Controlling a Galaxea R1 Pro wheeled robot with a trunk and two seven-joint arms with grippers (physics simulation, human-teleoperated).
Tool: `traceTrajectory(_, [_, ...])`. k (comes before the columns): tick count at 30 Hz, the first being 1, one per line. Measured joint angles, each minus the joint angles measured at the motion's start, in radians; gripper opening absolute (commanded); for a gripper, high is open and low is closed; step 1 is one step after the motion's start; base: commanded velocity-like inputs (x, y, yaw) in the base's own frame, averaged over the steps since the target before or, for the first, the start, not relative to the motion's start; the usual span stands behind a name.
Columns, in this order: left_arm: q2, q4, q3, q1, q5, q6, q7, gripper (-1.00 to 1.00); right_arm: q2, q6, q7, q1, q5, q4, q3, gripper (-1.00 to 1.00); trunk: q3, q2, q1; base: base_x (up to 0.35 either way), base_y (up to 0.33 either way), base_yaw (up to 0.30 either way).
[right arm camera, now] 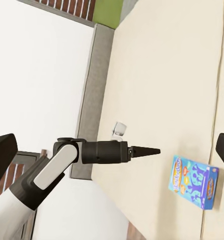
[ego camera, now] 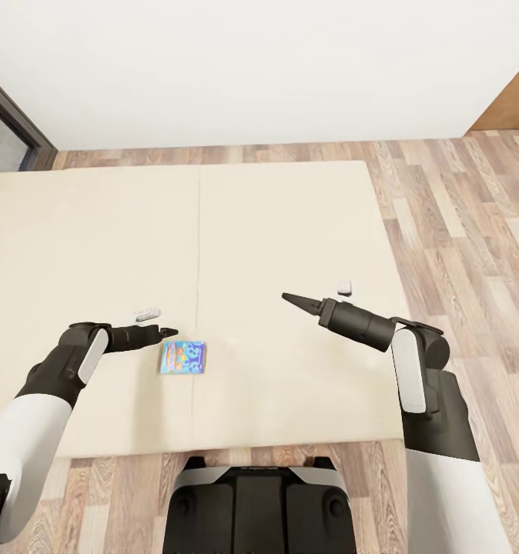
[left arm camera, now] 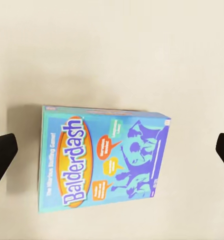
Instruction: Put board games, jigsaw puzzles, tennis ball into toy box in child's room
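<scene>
The left arm bends at the elbow and reaches out flat over the bed. Its left gripper hangs just above the far corner of the board game. In the left wrist view the two fingers sit far apart, spread wide, with the blue box between them and not touched.

The right arm also reaches over the bed. Its right gripper points toward the middle of the bed, holding nothing, and the fingers are spread wide.

The box lies flat near the bed's front edge, by the long seam. The bed has lots of bare room all around it. Wood floor runs along the right side and the front.
</scene>
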Motion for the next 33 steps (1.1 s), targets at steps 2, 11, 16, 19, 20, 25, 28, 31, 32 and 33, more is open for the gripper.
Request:
traceTrajectory(2, [0.0,0.0,0.0,0.0,0.0,0.0,0.0,1.0,0.0,0.0,0.0,0.0,0.0,0.0,0.0,1.0,-0.003,0.0,0.0,0.0,0.0,0.0])
traceTrajectory(11, [0.0,0.0,0.0,0.0,0.0,-0.001,0.0,1.0,-0.001,0.0,0.0,0.0,0.0,0.0,0.0,1.0,-0.016,0.0,0.0,0.0,0.0,0.0])
traceTrajectory(16, [-0.001,-0.002,0.0,0.0,0.0,-0.001,0.0,1.0,-0.001,0.0,0.0,0.001,-0.001,0.0,0.0,1.0,-0.023,0.0,0.0,0.0,0.0,0.0])
traceTrajectory(19, [-0.001,-0.002,-0.001,0.0,0.0,-0.001,0.0,1.0,-0.001,0.0,0.0,0.001,-0.001,0.0,0.0,1.0,-0.028,0.0,0.0,0.0,0.0,0.0])
traceTrajectory(20, [-0.001,-0.003,-0.001,0.0,0.0,-0.001,0.0,1.0,-0.001,0.0,0.0,0.001,-0.001,0.0,0.0,1.0,-0.029,0.0,0.0,0.0,0.0,0.0])
traceTrajectory(25, [0.0,-0.003,-0.001,0.0,0.0,-0.001,0.0,1.0,-0.001,0.0,0.0,0.001,0.0,0.0,0.0,1.0,-0.037,0.0,0.0,0.0,0.0,0.0])
traceTrajectory(28, [0.0,-0.003,-0.001,0.0,0.0,-0.001,0.0,1.0,-0.001,0.0,0.0,0.001,0.0,0.0,0.0,1.0,-0.041,0.0,0.0,0.0,0.0,0.0])
traceTrajectory(31, [0.0,-0.003,-0.001,-0.001,0.0,-0.001,0.0,1.0,-0.001,0.0,0.0,0.001,0.0,0.0,0.0,1.0,-0.045,0.0,0.0,0.0,0.0,0.0])
traceTrajectory(32, [0.0,-0.003,-0.001,-0.001,0.0,-0.001,0.0,1.0,-0.001,0.0,0.0,0.001,0.0,0.0,0.0,1.0,-0.047,0.0,0.0,0.0,0.0,0.0])
traceTrajectory(33, [0.0,-0.003,-0.001,-0.001,0.0,-0.001,0.0,1.0,-0.001,0.0,0.0,0.001,-0.001,0.0,0.0,1.0,-0.048,0.0,0.0,0.0,0.0,0.0])
